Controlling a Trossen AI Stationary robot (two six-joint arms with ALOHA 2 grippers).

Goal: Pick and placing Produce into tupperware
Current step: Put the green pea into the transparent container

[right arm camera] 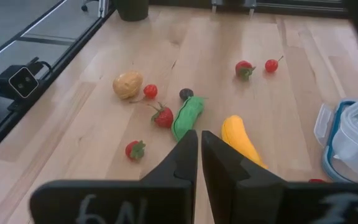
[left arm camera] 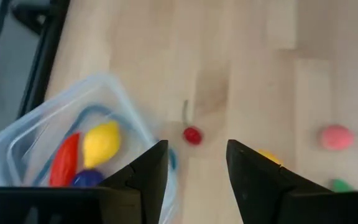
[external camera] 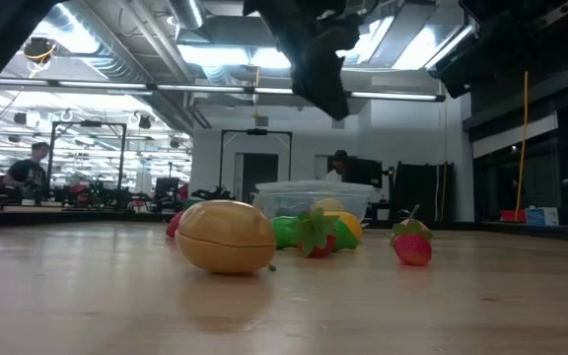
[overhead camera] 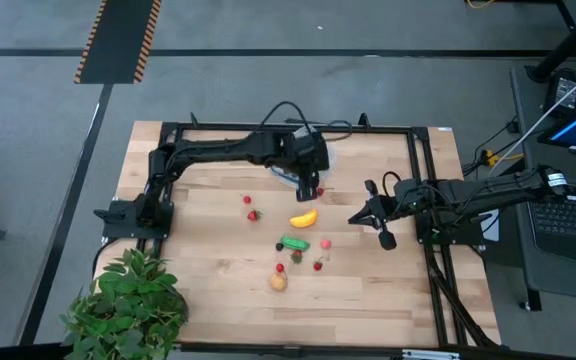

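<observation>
Left wrist view: left gripper (left arm camera: 196, 165) half open, empty, hovering just off the tupperware (left arm camera: 55, 134) corner. Cherry (left arm camera: 192, 135) lies on the table straight ahead between the fingers, stem pointing away. Right gripper (right arm camera: 199, 155) shut, parked farther off.

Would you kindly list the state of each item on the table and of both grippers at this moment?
Left gripper: open, empty, above a cherry beside the container.
Right gripper: shut, empty, waiting at the table's right.
Tupperware: lid off, holding a lemon, a red pepper and a dark piece.
Cherry: loose on the table.
Banana: lying on the table.
Green pod: lying flat.
Tan round piece: resting on the table.
</observation>
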